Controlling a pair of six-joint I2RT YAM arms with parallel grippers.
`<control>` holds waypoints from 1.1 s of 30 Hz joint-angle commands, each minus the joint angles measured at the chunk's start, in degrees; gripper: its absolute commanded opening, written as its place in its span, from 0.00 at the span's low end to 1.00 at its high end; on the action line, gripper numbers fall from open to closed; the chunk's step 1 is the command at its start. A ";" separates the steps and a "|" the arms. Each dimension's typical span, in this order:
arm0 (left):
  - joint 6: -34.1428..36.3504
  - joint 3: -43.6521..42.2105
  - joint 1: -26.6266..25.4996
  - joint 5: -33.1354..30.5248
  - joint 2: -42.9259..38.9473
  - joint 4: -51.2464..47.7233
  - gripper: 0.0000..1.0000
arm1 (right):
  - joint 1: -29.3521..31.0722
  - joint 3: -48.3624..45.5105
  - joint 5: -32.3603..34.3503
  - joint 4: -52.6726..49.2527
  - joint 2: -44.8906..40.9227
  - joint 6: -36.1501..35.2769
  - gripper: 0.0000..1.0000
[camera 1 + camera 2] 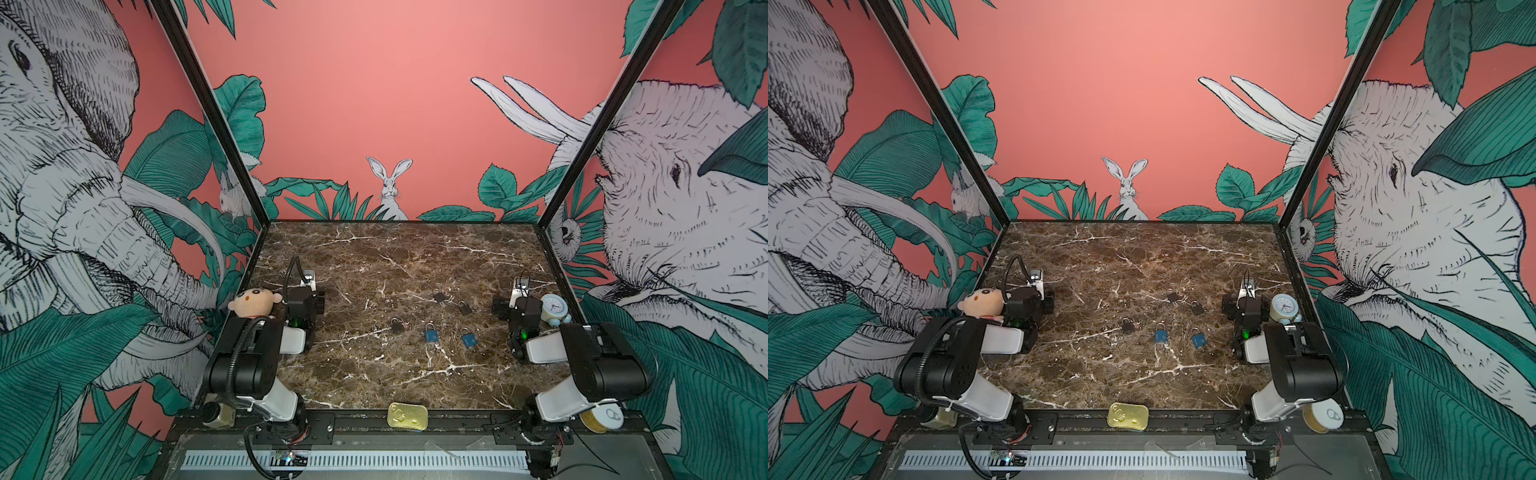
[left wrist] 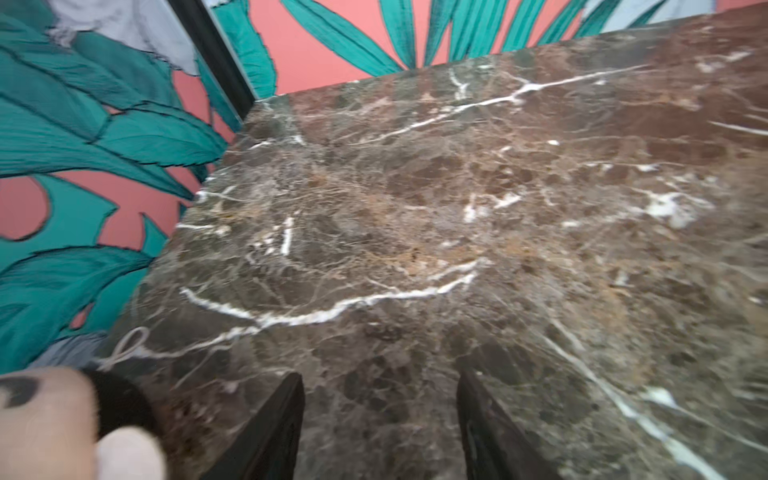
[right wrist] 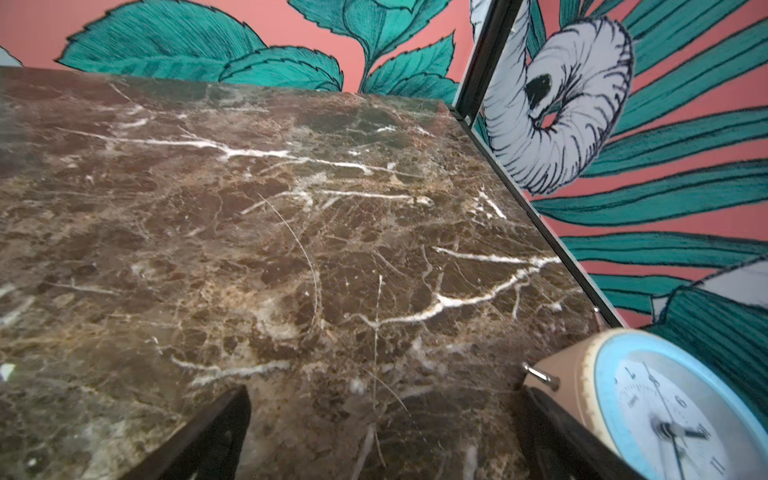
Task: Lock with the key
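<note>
The left pincer (image 2: pixel 380 382) has jaws part open and the right pincer (image 3: pixel 386 395) has jaws spread wide, both gripping nothing, at opposite sides of the marble counter (image 1: pixel 374 374). Two blue padlocks (image 1: pixel 431 334) and three dark padlocks (image 1: pixel 439 296) lie mid-counter between them, untouched. Key too small to discern.

Plush doll (image 1: pixel 254 300) at the left edge of the marble tabletop (image 1: pixel 395 257), mid-frame. Blue alarm clock (image 1: pixel 554 308) upright at the right edge. Gold pull-tab tin (image 1: pixel 407 416) bottom centre, on the front rail. Yellow round can (image 1: pixel 601 417) lower right, small jar (image 1: pixel 217 415) lower left, partly hidden. Jungle wallpaper (image 1: pixel 374 83) all round.
</note>
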 commanded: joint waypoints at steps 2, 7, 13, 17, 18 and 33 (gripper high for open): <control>0.77 1.64 1.08 4.69 -0.68 1.91 0.64 | -0.90 5.80 -6.60 -6.46 -0.78 -1.76 0.99; 0.22 2.11 2.07 6.83 -0.73 0.48 0.71 | -1.51 5.71 -7.76 -5.39 -0.38 -1.37 0.99; 0.22 2.30 2.16 7.02 -0.85 -0.04 0.94 | -1.51 5.61 -7.69 -5.38 -0.44 -1.36 0.99; 0.22 2.22 2.16 6.98 -0.85 -0.02 0.99 | -1.51 5.60 -7.70 -5.26 -0.43 -1.36 0.99; 0.24 2.14 2.18 7.02 -0.85 0.05 0.99 | -1.52 5.56 -7.78 -5.23 -0.49 -1.37 0.99; 0.22 2.11 2.16 6.96 -0.95 0.10 0.99 | -1.51 5.49 -7.73 -5.13 -0.54 -1.36 0.99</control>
